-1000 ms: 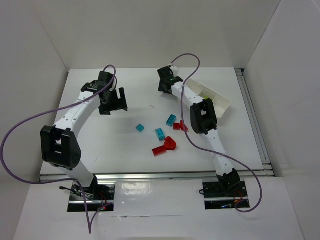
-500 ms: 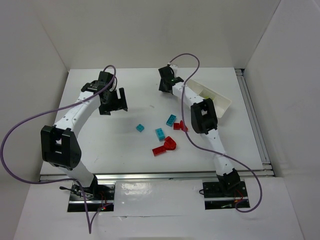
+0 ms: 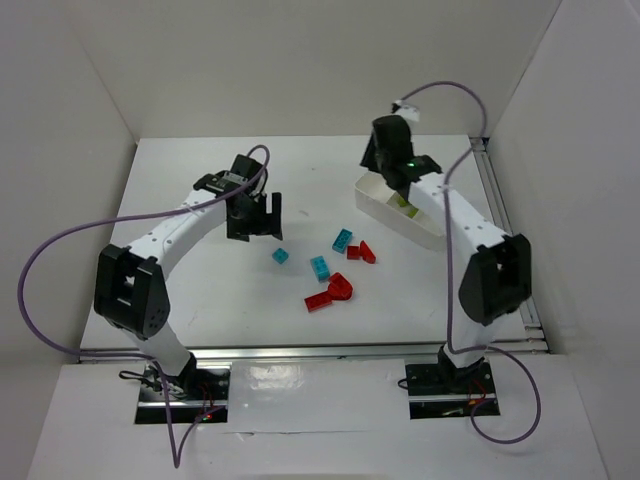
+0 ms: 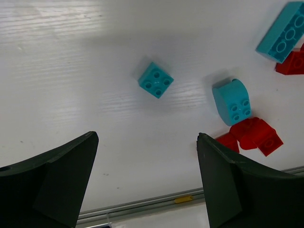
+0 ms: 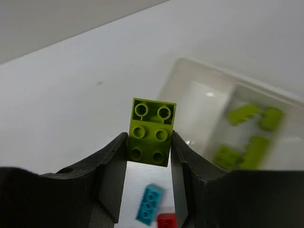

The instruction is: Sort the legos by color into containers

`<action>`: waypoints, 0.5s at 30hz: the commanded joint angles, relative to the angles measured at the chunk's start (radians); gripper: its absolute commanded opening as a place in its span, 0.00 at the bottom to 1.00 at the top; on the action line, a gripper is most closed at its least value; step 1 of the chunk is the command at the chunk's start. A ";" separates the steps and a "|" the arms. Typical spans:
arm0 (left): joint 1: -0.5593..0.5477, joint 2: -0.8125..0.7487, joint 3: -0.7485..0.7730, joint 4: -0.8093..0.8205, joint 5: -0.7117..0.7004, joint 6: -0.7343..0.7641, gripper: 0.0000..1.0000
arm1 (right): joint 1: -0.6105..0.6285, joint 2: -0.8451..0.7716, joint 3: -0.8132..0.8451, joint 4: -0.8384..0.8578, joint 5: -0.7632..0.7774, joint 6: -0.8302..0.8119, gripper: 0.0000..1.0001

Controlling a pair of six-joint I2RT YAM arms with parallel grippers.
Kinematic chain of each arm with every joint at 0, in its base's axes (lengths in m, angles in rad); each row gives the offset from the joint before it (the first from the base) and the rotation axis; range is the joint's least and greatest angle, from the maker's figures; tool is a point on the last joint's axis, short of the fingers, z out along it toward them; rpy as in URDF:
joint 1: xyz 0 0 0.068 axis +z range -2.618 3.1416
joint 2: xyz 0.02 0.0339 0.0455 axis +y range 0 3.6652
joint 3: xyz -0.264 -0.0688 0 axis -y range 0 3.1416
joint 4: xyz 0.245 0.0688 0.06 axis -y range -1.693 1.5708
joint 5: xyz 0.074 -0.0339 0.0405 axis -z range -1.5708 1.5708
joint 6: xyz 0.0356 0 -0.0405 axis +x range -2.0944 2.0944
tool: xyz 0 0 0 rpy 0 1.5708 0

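Legos (image 3: 320, 266) occupy three locations

1. Table (image 3: 200, 290), centre of the top external view: a small cyan brick (image 3: 281, 256), a rounded cyan brick (image 4: 232, 101) and a long cyan brick (image 3: 343, 239). A red brick (image 3: 362, 251) sits just beside the long one. A red cluster (image 3: 331, 292) lies just below the rounded one.

2. Tray (image 3: 395, 222), right of centre in the top external view, near the loose bricks: several lime green bricks (image 5: 247, 142) lie inside, beyond a thin divider.

3. Right gripper (image 5: 148, 142): jaws clenched on one lime green lego (image 5: 151, 133). It is held upright between the fingers, its circle-marked face toward the wrist camera. In the top external view this gripper is at the tray's upper-left end.

Left gripper (image 4: 145, 140): jaws released and spread wide, nothing between them. It hangs over the table, just upper left of the small cyan brick in the top external view. In the left wrist view that brick appears at upper centre, above the gap between the fingers
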State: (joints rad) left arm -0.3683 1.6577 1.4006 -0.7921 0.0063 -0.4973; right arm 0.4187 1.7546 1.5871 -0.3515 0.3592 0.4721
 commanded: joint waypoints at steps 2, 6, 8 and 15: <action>-0.059 0.060 0.006 0.002 0.020 0.006 0.94 | -0.122 -0.093 -0.183 -0.027 0.072 0.045 0.21; -0.072 0.094 0.006 0.002 0.011 -0.049 0.94 | -0.176 -0.130 -0.262 -0.060 0.090 0.057 0.21; -0.072 0.105 0.006 0.011 0.011 -0.070 0.94 | -0.210 -0.141 -0.300 -0.050 0.090 0.057 0.22; -0.072 0.142 -0.003 0.020 0.001 -0.124 0.94 | -0.270 -0.093 -0.322 -0.017 0.038 0.016 0.28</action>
State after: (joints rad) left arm -0.4419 1.7859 1.4006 -0.7841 0.0113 -0.5777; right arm 0.1684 1.6451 1.2560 -0.4061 0.4114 0.5045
